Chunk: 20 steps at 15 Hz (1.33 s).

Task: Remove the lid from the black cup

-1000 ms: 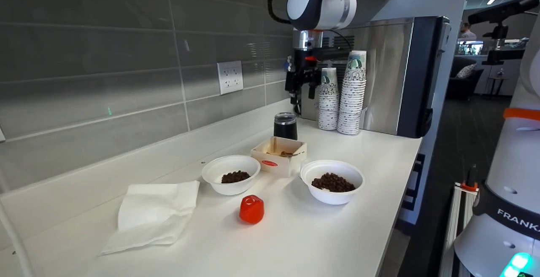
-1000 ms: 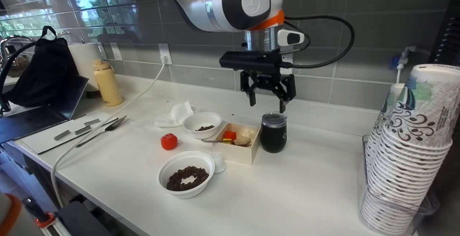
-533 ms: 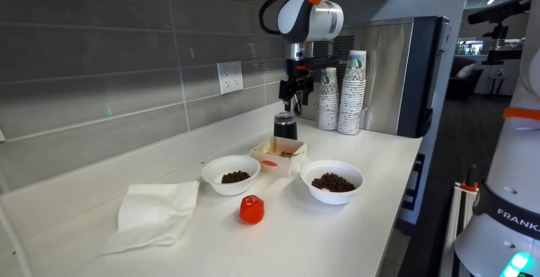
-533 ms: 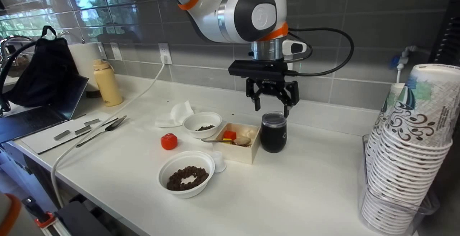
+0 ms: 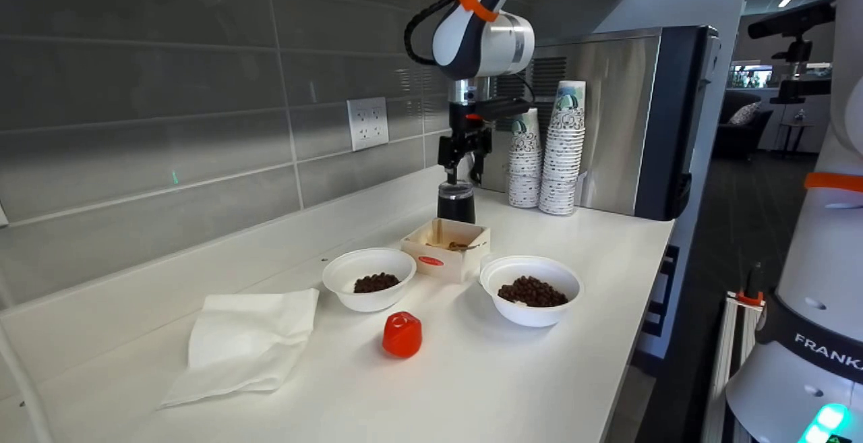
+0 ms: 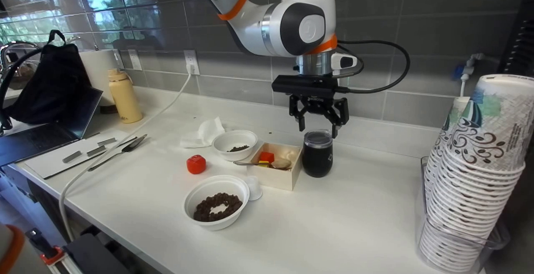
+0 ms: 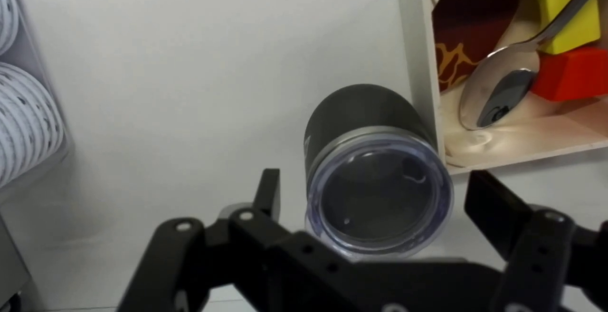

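In an exterior view, the tool (image 6: 318,131) is spread wide, and the round lid (image 6: 318,139) on the black cup (image 6: 317,161) sits just under it at six o'clock, so straight down looks best.

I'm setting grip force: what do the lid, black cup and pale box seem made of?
Lid: probably clear plastic, glossy; see-through rim, bright highlights.
Black cup: perhaps coated metal, satin; a silvery rim shows beside the lid.
Box: likely matte wood; tan walls, grain unclear.
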Each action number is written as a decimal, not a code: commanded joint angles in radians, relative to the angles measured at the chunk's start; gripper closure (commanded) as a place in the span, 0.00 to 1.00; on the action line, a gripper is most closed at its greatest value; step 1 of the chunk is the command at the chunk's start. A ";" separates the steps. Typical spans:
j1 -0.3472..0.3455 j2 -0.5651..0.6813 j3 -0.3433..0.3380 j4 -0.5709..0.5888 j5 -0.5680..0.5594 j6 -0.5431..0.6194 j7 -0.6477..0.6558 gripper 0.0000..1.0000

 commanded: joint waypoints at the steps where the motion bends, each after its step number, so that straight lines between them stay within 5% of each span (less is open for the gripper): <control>1: -0.015 0.047 0.023 0.061 0.033 -0.003 -0.040 0.00; 20: -0.021 0.146 0.056 0.149 0.022 -0.023 -0.033 0.00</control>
